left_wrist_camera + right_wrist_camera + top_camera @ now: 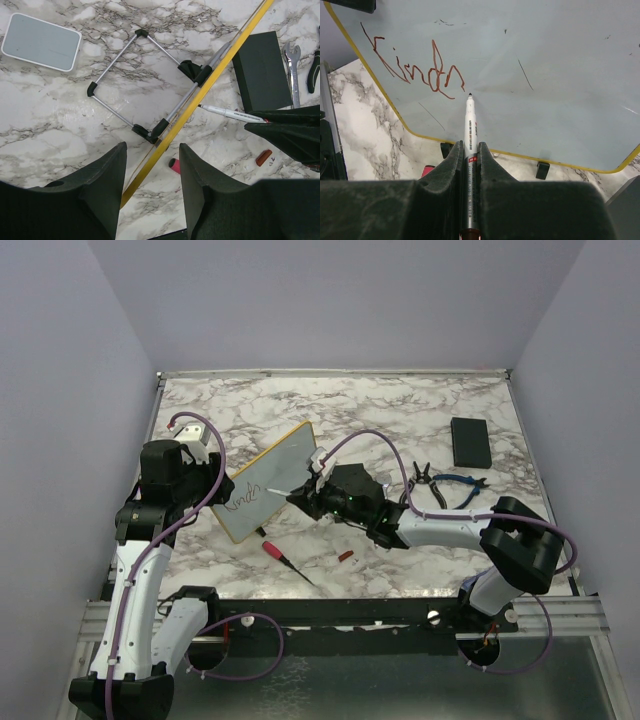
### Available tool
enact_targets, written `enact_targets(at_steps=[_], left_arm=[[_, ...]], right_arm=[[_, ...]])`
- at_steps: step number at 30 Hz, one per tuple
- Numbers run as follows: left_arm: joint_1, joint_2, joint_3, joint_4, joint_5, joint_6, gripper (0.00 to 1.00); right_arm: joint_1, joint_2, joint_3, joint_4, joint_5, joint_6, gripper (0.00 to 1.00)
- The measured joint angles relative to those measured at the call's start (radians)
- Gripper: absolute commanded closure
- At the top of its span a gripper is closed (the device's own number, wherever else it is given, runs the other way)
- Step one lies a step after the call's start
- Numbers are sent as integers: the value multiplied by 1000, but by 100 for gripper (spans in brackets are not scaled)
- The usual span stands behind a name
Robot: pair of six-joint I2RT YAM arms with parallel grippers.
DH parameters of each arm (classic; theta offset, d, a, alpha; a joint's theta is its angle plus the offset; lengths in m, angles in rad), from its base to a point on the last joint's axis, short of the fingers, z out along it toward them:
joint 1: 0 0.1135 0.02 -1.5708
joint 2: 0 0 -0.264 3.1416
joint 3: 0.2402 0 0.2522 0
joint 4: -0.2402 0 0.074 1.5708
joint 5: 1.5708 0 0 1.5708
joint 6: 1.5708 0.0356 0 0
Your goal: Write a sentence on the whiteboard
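Left tool [151, 148] is half-parted astride the whiteboard [215, 69] at its yellow edge, not visibly pinching it. Better if it braces that edge so the board doesn't rock under the pen. The whiteboard is propped tilted on the worktop [400, 410], between the two arms. The sentence [415, 70] is one reddish cursive word on the left of the face, the rest bare. The marker [470, 117] tip is just right of the rightmost stroke, contact unclear. Right tool [469, 146] is clenched on the marker barrel, board face straight ahead. For the next word: leave a gap, light pressure, level baseline, small strokes.
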Motion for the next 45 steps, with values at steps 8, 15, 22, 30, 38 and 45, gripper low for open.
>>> enact_targets(at_steps=[8, 15, 22, 30, 38, 45], left_arm=[[0, 0, 0, 0, 0, 0, 53], [0, 0, 0, 0, 0, 0, 53], [0, 0, 0, 0, 0, 0, 53], [0, 0, 0, 0, 0, 0, 53], [0, 0, 0, 0, 0, 0, 53], [0, 0, 0, 0, 0, 0, 53]], right_arm=[[0, 0, 23, 7, 1, -1, 99], [0, 13, 46, 6, 6, -3, 100], [0, 16, 48, 6, 29, -3, 99], [4, 16, 48, 5, 67, -3, 99], [4, 15, 48, 5, 94, -5, 99], [4, 13, 48, 5, 94, -14, 99]])
